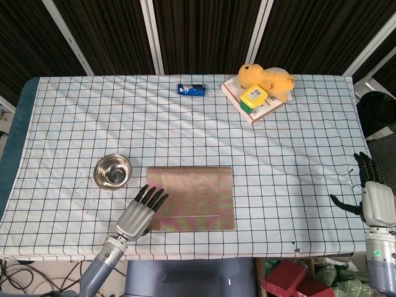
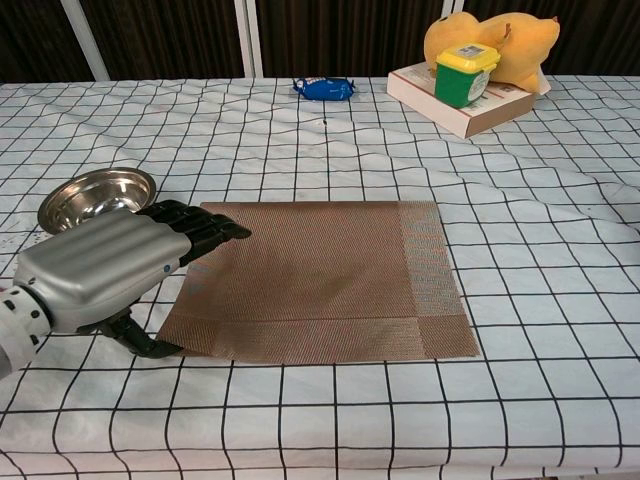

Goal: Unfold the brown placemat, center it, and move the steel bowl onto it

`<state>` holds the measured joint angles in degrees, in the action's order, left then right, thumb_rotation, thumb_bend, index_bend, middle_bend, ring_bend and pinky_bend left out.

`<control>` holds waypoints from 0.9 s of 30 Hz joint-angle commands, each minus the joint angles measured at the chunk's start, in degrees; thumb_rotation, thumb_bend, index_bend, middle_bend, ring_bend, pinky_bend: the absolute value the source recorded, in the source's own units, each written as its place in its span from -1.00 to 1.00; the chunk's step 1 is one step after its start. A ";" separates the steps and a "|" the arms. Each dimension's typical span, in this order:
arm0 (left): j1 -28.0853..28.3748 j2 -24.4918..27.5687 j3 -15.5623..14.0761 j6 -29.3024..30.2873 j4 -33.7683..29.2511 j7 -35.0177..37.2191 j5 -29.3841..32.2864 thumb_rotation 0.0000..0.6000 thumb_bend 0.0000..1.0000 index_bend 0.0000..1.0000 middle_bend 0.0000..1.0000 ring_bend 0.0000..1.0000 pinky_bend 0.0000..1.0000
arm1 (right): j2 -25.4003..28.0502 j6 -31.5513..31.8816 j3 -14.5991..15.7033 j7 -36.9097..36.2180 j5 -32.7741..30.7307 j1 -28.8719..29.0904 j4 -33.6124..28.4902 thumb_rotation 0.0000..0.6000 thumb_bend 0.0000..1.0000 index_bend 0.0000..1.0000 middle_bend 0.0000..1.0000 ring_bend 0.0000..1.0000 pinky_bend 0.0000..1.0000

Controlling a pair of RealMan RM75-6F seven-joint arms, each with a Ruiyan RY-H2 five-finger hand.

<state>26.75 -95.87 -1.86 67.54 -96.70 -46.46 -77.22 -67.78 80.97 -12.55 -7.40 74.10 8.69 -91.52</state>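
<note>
Bowl [image 1: 112,171] just left of placemat [image 1: 192,198]; left hand [image 1: 140,214] on mat's left edge.

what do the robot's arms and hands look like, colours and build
Both match: the left hand has a silver-grey metallic back with ridged knuckle covers and black fingers, on a grey-blue rounded forearm. The right hand shows the same silver back and black fingers; its light grey wrist carries a small green round mark. No sleeves or loose cables are visible on either.

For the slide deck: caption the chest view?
Left hand at the brown placemat's left edge, steel bowl just behind it.
</note>
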 commanded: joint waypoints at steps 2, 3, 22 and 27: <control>-0.02 0.08 0.05 -0.06 -0.20 0.06 0.15 1.00 -0.63 -0.97 -0.93 -1.00 -0.92 | 0.01 -0.01 0.00 -0.03 0.00 -0.01 0.01 1.00 -0.79 -1.00 -1.00 -1.00 -0.68; -0.04 0.11 0.05 -0.08 -0.26 0.13 0.23 1.00 -0.63 -0.97 -0.93 -1.00 -0.92 | 0.01 0.00 0.00 -0.02 0.01 -0.01 0.01 1.00 -0.79 -1.00 -1.00 -1.00 -0.68; -0.10 0.39 -0.69 -0.91 0.49 -1.01 1.05 1.00 -0.63 -0.91 -0.93 -1.00 -0.92 | 0.08 0.00 -0.08 -0.13 -0.09 -0.01 0.03 1.00 -0.79 -1.00 -1.00 -1.00 -0.68; -0.15 0.30 -0.56 -0.84 0.72 -0.86 1.17 1.00 -0.63 -0.90 -0.92 -1.00 -0.92 | 0.09 0.00 -0.03 -0.13 -0.04 -0.03 -0.03 1.00 -0.79 -1.00 -1.00 -1.00 -0.68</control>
<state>26.60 -95.57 -2.42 66.70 -95.99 -47.32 -76.04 -67.69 80.98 -12.59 -7.52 74.06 8.66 -91.55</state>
